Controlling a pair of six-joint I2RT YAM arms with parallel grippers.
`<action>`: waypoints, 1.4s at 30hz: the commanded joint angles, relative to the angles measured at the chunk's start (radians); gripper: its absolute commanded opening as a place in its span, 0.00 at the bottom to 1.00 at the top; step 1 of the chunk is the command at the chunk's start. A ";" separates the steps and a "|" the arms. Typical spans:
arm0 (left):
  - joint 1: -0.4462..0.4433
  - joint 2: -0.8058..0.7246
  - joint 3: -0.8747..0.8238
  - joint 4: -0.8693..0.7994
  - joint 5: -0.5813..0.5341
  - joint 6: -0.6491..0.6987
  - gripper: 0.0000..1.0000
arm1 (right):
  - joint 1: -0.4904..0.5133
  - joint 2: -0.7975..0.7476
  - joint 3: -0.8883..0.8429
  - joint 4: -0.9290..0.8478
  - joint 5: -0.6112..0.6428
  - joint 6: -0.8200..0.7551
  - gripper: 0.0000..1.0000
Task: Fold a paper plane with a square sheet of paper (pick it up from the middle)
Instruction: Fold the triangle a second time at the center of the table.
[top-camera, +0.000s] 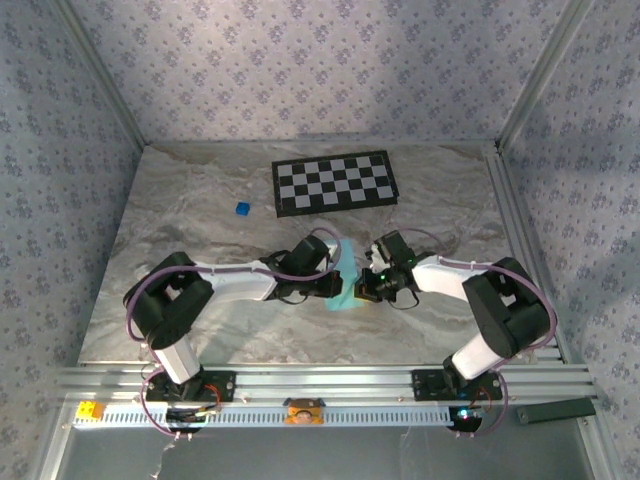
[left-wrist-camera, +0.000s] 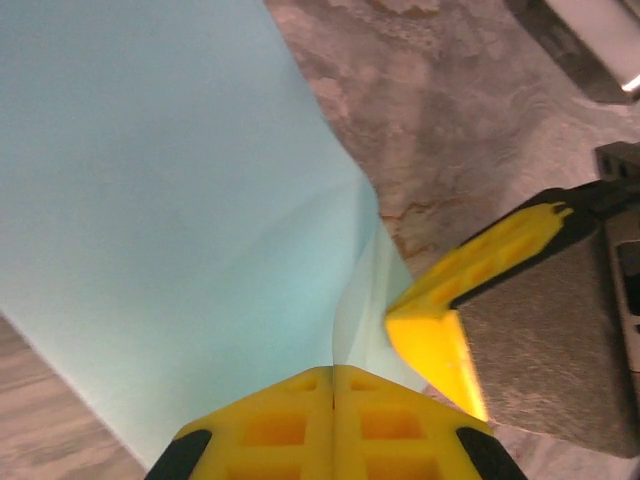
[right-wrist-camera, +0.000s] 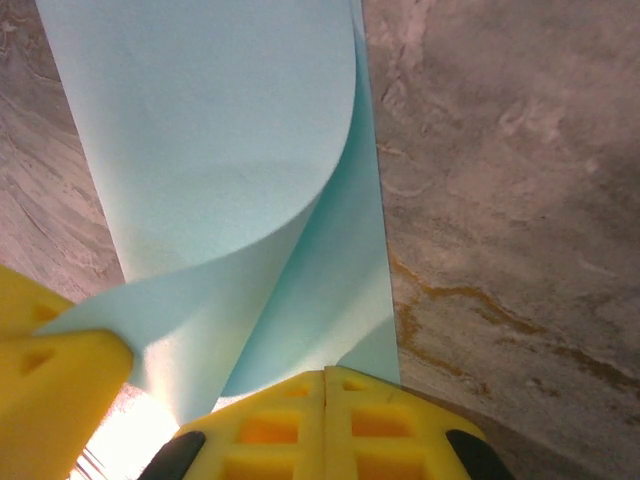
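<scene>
Top view gives the layout: arms meet mid-table, paper raised between them, checkerboard beyond, cube well apart. Wrist views give the grips close up: left gripper clenched on the paper's edge, right gripper likewise. Paper light blue, bowed into a loose curl.

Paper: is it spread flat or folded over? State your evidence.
Folded over, not flat: the paper curves back on itself in a loose loop, pinched in the left pincer and right pincer.
</scene>
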 joint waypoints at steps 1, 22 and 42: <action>0.007 0.019 0.059 -0.083 -0.066 0.072 0.00 | 0.007 0.039 -0.009 -0.095 0.076 -0.003 0.01; 0.008 0.047 0.119 -0.181 -0.174 0.138 0.01 | 0.007 0.034 0.007 -0.094 0.059 -0.033 0.01; 0.012 0.058 0.098 -0.176 -0.223 0.083 0.02 | 0.010 0.030 0.007 -0.094 0.068 -0.025 0.01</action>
